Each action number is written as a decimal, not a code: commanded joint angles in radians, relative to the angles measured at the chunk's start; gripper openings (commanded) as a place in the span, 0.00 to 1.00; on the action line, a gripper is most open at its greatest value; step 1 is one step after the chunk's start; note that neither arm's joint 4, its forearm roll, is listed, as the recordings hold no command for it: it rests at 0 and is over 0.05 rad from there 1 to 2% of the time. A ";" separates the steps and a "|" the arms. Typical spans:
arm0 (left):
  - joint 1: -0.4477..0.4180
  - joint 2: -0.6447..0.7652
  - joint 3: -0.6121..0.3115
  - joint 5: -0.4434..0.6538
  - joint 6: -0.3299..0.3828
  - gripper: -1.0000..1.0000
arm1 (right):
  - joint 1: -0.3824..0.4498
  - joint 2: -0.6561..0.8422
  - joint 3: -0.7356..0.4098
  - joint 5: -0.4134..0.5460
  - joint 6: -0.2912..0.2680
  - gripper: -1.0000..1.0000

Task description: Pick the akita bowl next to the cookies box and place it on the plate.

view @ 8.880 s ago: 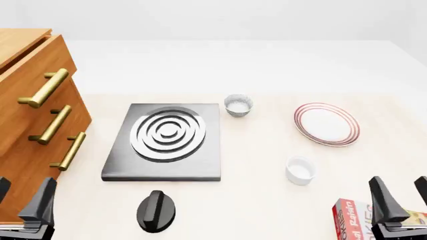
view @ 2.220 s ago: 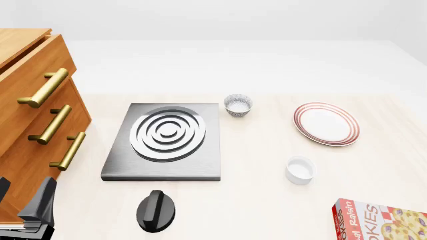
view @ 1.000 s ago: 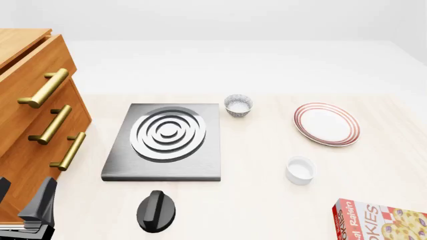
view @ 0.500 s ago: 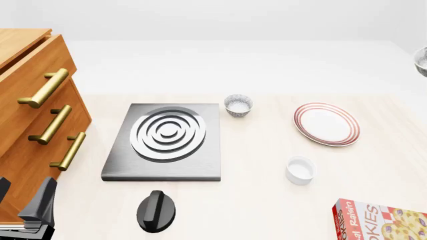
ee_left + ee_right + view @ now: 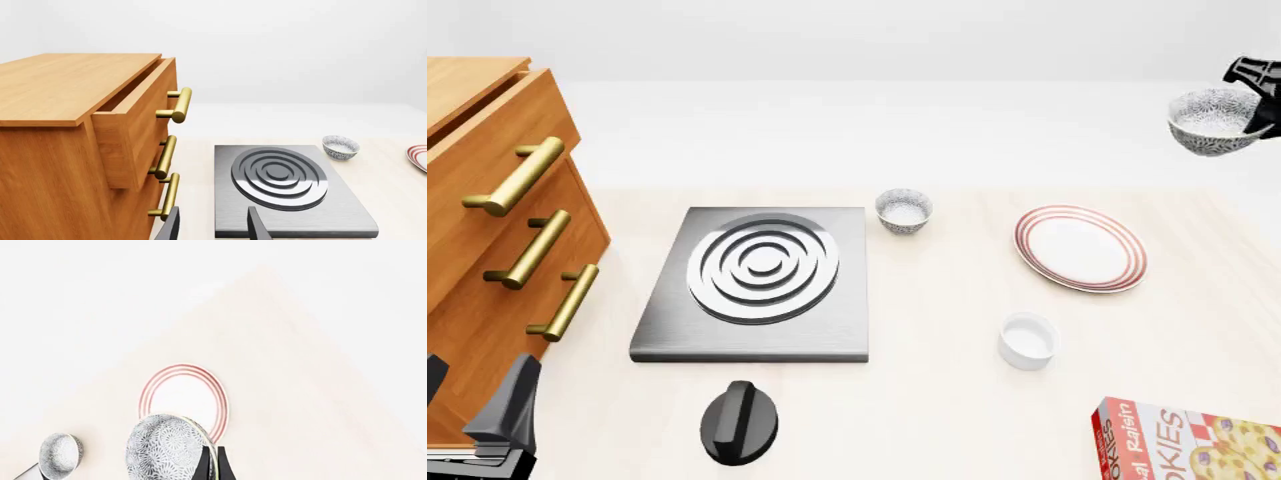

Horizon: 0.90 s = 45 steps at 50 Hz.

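A: Right gripper (image 5: 1257, 98) state?
B: I read it clamped on one akita bowl (image 5: 1214, 121), held high, beyond the plate (image 5: 1081, 248). Left gripper (image 5: 212, 226) spread, idle.
A: Count, near to far?
B: One cookies box (image 5: 1185, 443), one cup (image 5: 1026, 340), one plate, second bowl (image 5: 902, 211) beside stove (image 5: 757, 282).

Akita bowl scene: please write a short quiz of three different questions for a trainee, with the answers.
1. True or false: the akita bowl held by the right claw rests on the plate.
2. Which stands nearer the stove plate? A) second speckled bowl B) white cup C) cookies box
3. Fill in: the left claw holds ____.

Key: 1 false, it is in the air. 2 A. 3 nothing.
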 commanded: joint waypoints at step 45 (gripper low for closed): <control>0.000 0.000 0.000 0.000 0.000 1.00 | 0.168 0.018 0.426 -0.399 0.297 0.00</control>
